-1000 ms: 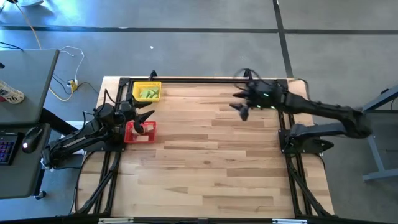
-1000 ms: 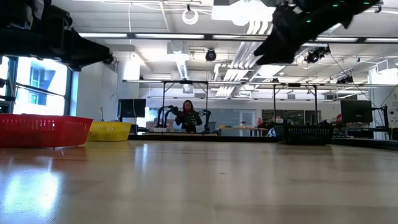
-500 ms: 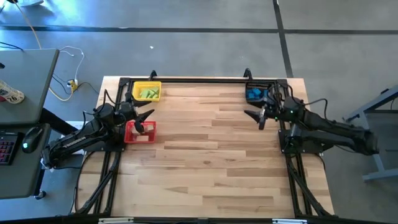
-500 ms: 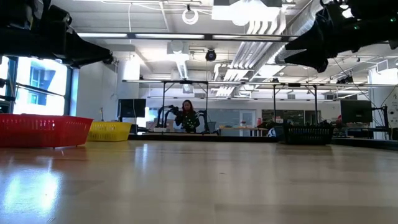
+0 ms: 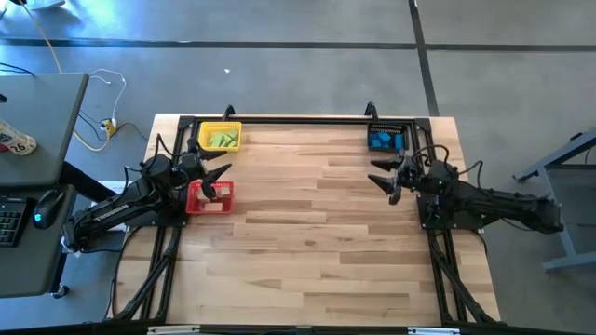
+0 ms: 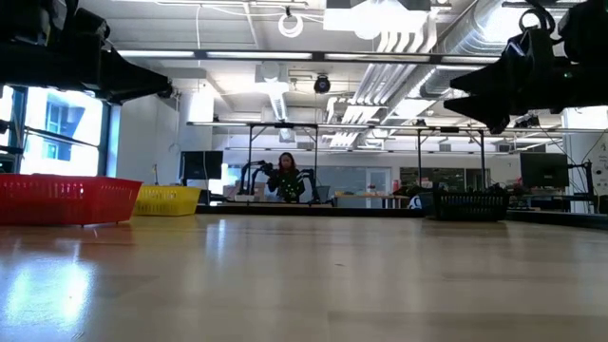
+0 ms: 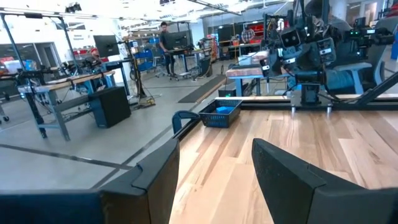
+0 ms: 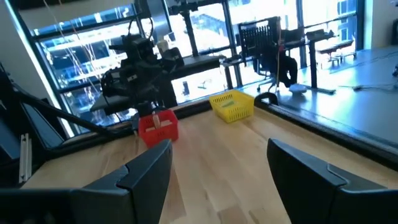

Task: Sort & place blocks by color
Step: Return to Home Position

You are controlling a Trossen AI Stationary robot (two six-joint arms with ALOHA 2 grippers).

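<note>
Pulled back since a second ago, the right arm (image 5: 494, 207) no longer stretches across the far edge and now lies folded along the table's right side. The right gripper (image 5: 383, 181) hovers over bare wood just in front of the black bin (image 5: 387, 128), its fingers spread apart and holding nothing. That retreat has uncovered the black bin, a dark mesh basket in the far right corner. Inside it the blue blocks (image 5: 382, 142) show as a small bright cluster of hard-edged pieces, too small to tell one shape from another. Across the table the yellow bin (image 5: 219, 127), a woven plastic basket in the far left corner, holds the green blocks (image 5: 222, 140), a pale green heap lying flat on its floor. Just in front of it stands the red bin (image 5: 197, 207), of the same ribbed weave, with a tan block (image 5: 223, 193) of plain wood showing inside near its right wall. The left gripper (image 5: 220, 182) has not shifted. It hangs over the red bin with its two dark, flat-faced fingers parted and empty, as the wide gap between them in the left wrist view confirms. The table (image 5: 307, 242) is laid in pale wooden planks of mixed tone inside a black frame, and the low view shows a soft sheen on the boards. A person (image 6: 287, 179) stands far off in the room beyond.
</note>
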